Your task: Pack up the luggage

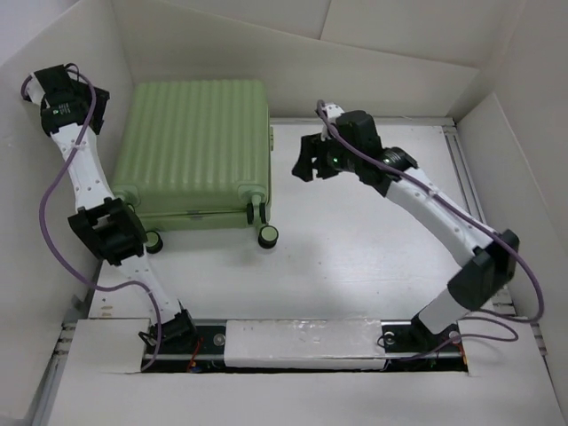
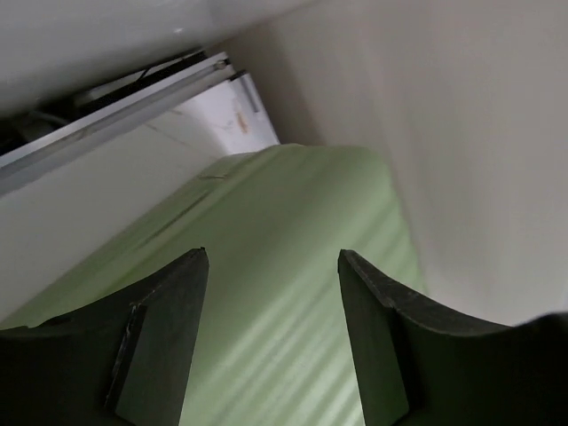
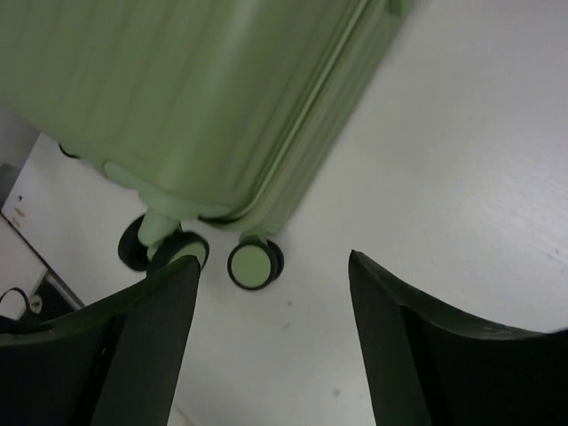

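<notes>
The luggage [image 1: 195,151] lies closed and flat at the counter's [image 1: 373,257] far-left corner, its interior hidden and its caster wheels [image 1: 266,235] facing the near edge. Its left side lies close to the white side wall [image 1: 35,231]. Bare counter extends to its right. The left end effector [image 2: 273,257] hovers beside the ribbed shell by the wall, fingers spread, holding nothing. The right end effector [image 3: 275,262], likewise spread and unladen, hangs beside the shell's right edge.
</notes>
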Available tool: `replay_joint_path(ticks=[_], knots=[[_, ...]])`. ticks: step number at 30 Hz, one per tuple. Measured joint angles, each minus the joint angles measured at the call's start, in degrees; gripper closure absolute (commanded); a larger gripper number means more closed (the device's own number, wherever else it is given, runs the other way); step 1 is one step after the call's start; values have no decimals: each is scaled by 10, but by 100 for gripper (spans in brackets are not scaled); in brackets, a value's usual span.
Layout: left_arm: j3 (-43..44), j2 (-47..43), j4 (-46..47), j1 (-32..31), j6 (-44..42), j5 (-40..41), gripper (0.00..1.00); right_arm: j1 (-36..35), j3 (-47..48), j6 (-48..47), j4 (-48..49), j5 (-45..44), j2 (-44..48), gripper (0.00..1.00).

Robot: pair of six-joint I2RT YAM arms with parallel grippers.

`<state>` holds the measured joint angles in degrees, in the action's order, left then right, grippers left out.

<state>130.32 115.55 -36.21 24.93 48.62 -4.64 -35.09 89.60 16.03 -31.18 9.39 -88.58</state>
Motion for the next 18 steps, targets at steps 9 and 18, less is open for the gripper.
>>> replay_joint_path(ticks=[9, 18], knots=[[-68, 65, 2, 7, -21, -36, 44, 10, 153, 45, 96, 83, -239, 0], [-198, 66, 102, 2, -22, -20, 45, 30, 188, 95, 167, 174, -320, 0]])
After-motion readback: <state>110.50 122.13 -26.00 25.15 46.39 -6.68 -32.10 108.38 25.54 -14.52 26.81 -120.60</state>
